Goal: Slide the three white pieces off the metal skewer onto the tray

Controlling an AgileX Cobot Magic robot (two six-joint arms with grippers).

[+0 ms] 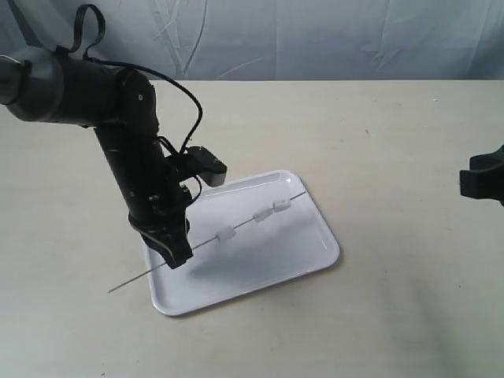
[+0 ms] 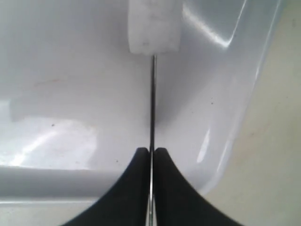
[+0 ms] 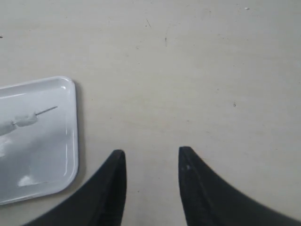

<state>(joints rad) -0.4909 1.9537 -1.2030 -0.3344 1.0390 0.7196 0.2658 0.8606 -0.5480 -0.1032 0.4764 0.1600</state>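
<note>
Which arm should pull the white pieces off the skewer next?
Right. The left hand is shut on the metal skewer, holding it over the tray; the right hand is open, empty, on the free-tip side.

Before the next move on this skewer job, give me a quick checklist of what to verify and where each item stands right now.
1. Grip: left gripper shut on the metal skewer: ok.
2. Load: all three white pieces threaded on the skewer, none slid off yet: ok.
3. Drop zone: the pieces sit above the tray: ok.
4. Helper: right gripper open and empty: ok.
5. Helper near the pieces: not ok, it is over the table beside the tray.
6. Skewer's far tip touching the tray: cannot tell.
</note>
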